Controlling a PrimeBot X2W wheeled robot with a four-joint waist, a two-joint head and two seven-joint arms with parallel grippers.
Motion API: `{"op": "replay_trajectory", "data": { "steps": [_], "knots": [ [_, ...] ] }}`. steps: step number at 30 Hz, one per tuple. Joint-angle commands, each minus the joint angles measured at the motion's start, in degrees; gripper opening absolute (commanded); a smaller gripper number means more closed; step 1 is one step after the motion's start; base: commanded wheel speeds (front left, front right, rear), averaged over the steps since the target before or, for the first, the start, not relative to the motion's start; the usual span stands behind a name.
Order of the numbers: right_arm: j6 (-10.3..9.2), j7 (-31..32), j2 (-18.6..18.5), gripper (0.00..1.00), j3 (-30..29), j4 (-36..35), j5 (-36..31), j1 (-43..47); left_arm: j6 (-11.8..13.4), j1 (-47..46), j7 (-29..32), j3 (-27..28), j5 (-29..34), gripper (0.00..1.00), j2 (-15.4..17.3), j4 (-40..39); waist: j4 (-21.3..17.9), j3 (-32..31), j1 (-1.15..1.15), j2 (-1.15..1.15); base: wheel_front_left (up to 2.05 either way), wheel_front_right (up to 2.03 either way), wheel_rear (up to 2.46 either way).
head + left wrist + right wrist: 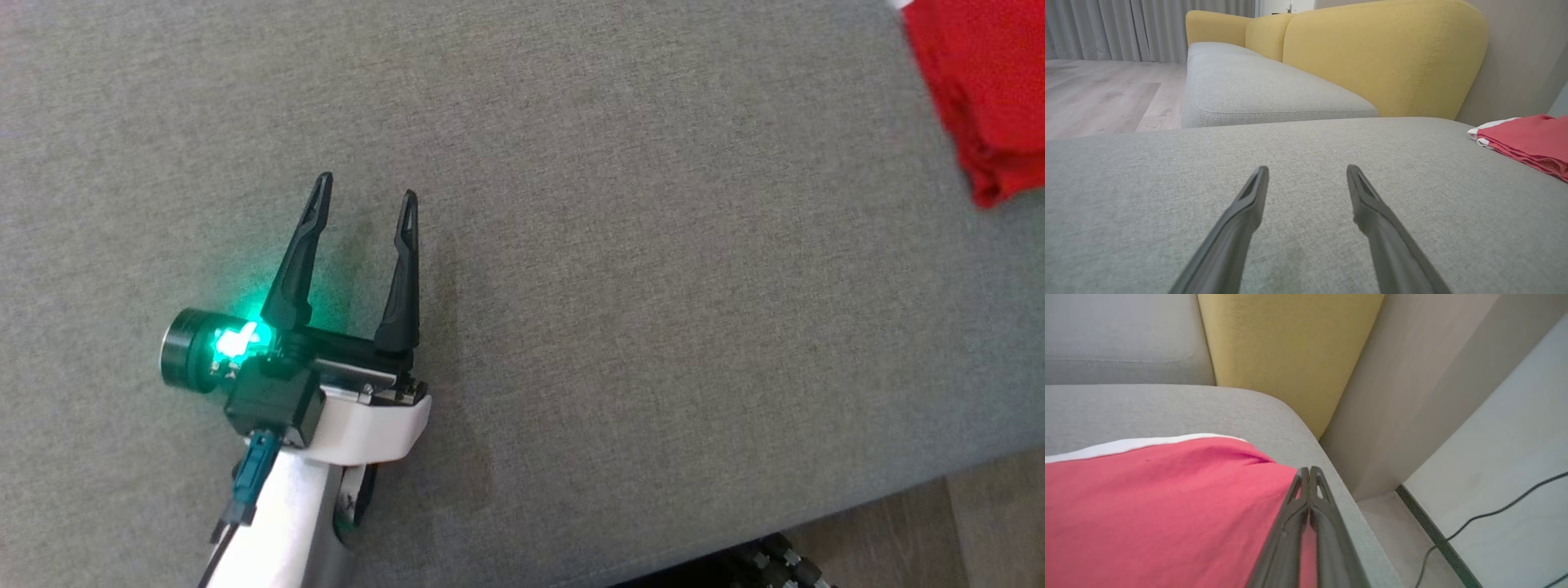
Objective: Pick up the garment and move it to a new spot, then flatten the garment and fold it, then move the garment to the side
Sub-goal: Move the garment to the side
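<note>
grey sofa cushion, head view: i see the left end effector low over bare fabric at lower left, its fingers spread wide and empty, a green light lit at its wrist. the garment, red and folded in layers, lies at the cushion's far right corner, cut off by the frame edge. left wrist view adds a yellow backrest, wooden floor and grey curtains, with the garment's stacked edges and white trim seen side-on, well apart from that end effector. right wrist view adds a wall and a dark cable; the right end effector sits over the garment's edge, fingers pressed together. whether cloth is pinched between them i cannot tell.
</note>
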Motion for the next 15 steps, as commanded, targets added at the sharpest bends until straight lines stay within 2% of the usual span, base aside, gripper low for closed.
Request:
{"op": "replay_trajectory", "data": {
  "steps": [1,2,3,4,7,10,13,15],
  "knots": [
    [-0.04,-0.82,-1.11,0.0,-1.66,-0.04,-2.25,0.04,-0.23,-0.76,-0.17,1.7,0.45,1.0,-0.06,-0.2,-0.04,-0.06,0.0,0.0,0.0,0.0,0.0],
    [-0.04,-1.09,-0.79,0.0,-3.14,0.69,-3.85,-0.26,-0.29,-0.87,-0.17,1.63,0.43,1.0,-0.06,-0.09,0.04,-0.23,0.0,0.0,0.0,0.0,0.0],
    [-0.04,-1.42,-0.43,0.37,-4.75,1.31,-5.4,-0.51,-0.36,-0.95,-0.17,1.54,0.39,1.0,-0.06,0.02,0.21,-0.46,0.0,0.0,0.0,0.0,0.0],
    [-0.04,-1.85,-0.1,1.0,-6.47,1.69,-7.1,-0.75,-0.41,-1.04,-0.17,1.45,0.38,1.0,-0.06,0.07,0.44,-0.71,0.0,0.0,0.0,0.0,0.0],
    [-0.04,-3.01,1.99,1.0,-10.34,0.4,-12.73,-0.62,-0.26,-0.84,-0.17,1.5,0.27,1.0,-0.07,0.12,1.17,-2.04,0.0,0.0,0.0,0.0,0.0],
    [-0.04,-3.51,6.2,1.0,-12.82,-2.86,-17.07,1.19,-0.04,-0.06,-0.17,1.55,0.02,1.0,-0.07,0.31,2.13,-4.19,0.0,0.0,0.0,0.0,0.0],
    [-0.04,-3.65,11.53,1.0,-12.77,-6.36,-18.86,4.65,0.3,1.34,-0.17,1.41,-0.57,1.0,-0.07,0.54,3.23,-7.31,0.0,0.0,0.0,0.0,0.0],
    [-0.04,-3.7,15.12,1.0,-10.16,-9.07,-18.58,7.58,0.77,2.52,-0.17,1.25,-1.28,1.0,-0.07,0.65,4.0,-9.7,0.0,0.0,0.0,0.0,0.0]
  ]
}}
